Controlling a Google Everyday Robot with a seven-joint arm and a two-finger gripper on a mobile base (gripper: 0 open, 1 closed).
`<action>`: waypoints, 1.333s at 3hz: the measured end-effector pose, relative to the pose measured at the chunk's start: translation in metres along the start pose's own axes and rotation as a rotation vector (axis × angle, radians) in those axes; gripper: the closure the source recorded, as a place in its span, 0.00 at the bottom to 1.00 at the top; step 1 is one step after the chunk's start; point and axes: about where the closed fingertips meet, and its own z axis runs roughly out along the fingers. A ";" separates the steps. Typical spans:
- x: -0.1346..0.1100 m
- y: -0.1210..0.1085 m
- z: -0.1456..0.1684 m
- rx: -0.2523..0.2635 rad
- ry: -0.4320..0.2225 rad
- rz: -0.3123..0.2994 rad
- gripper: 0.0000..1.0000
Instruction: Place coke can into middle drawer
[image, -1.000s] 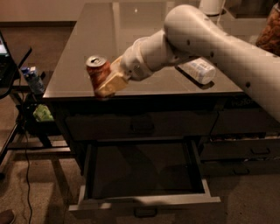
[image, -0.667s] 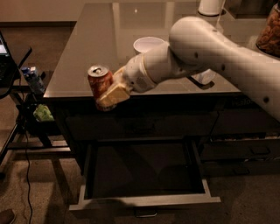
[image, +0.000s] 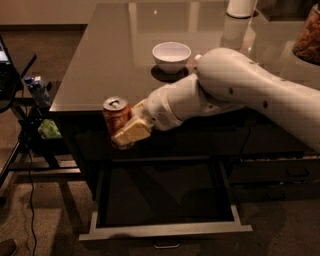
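Camera view, coke can (image: 116, 116) upright in the air just off the surface (image: 115, 60) front edge, gripper (image: 125, 131) clamped on its lower half, middle drawer (image: 165, 231) pulled open below, dark floor showing, white bowl (image: 171, 55) on surface behind the arm.

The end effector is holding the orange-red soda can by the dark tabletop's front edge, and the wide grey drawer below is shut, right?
No, the camera view shows the wide grey drawer pulled open. The end effector does hold the orange-red soda can by the dark tabletop's front edge.
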 end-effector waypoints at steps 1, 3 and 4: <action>-0.002 -0.001 0.000 0.001 -0.003 -0.003 1.00; 0.067 0.025 0.034 -0.010 -0.003 0.135 1.00; 0.103 0.039 0.057 -0.025 0.004 0.211 1.00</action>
